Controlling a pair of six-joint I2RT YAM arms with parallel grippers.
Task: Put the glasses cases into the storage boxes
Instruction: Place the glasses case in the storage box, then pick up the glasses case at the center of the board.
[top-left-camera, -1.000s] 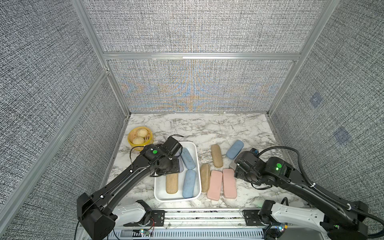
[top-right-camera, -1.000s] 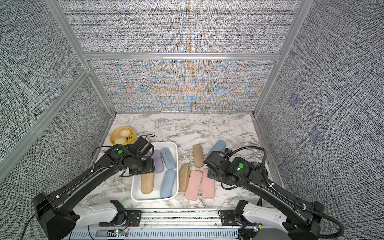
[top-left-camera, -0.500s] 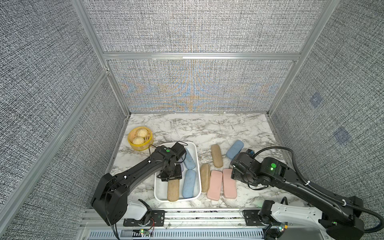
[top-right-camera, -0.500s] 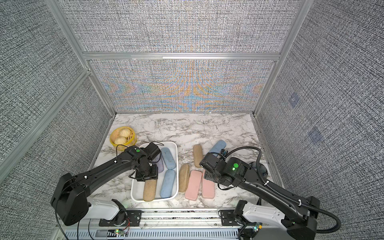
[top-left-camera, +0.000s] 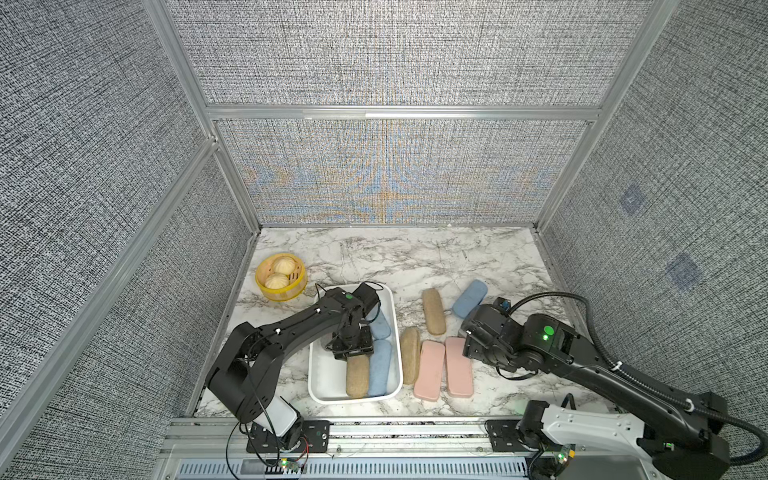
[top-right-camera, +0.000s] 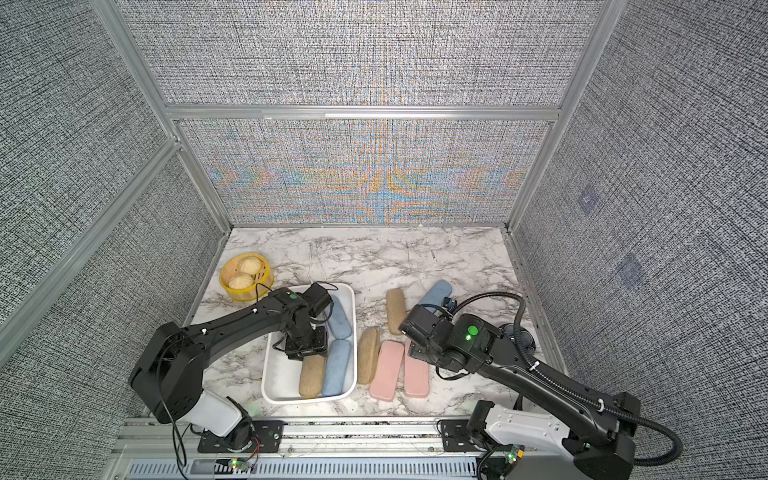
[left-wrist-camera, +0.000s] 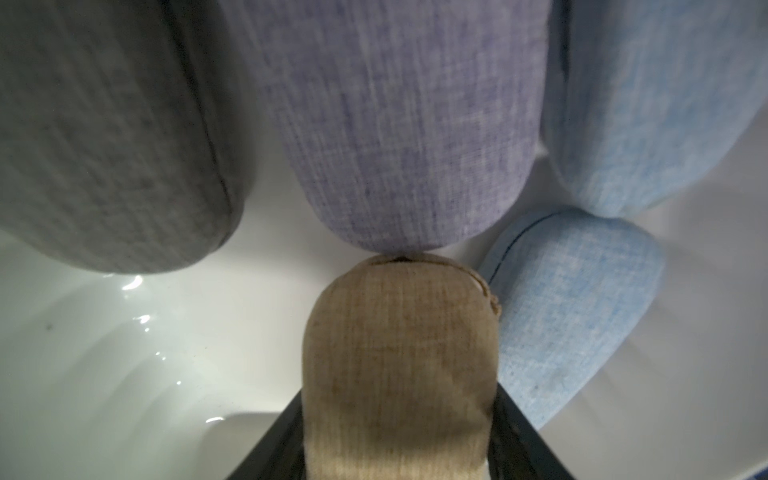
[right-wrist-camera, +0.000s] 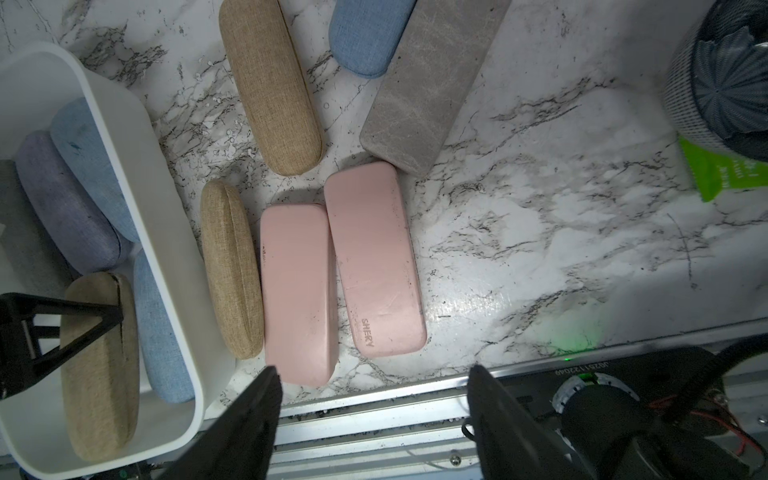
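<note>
In the white tray (top-left-camera: 327, 376), grey case (left-wrist-camera: 104, 145), lilac case (left-wrist-camera: 395, 124), blue cases (top-left-camera: 380, 366), tan case (top-left-camera: 357, 377) in left tool's (top-left-camera: 352, 354) grip; right tool (right-wrist-camera: 374, 374) wide.

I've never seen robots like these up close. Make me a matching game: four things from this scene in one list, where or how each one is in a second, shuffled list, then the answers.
Things
1. left gripper
2. right gripper
3. lilac case
4. grey blocky case

Place or state
A. open, holding nothing
B. lying in the white tray
C. on the marble table, outside that tray
D. shut on a tan case

Pairs: 1-D, 2-A, 3-B, 4-C
</note>
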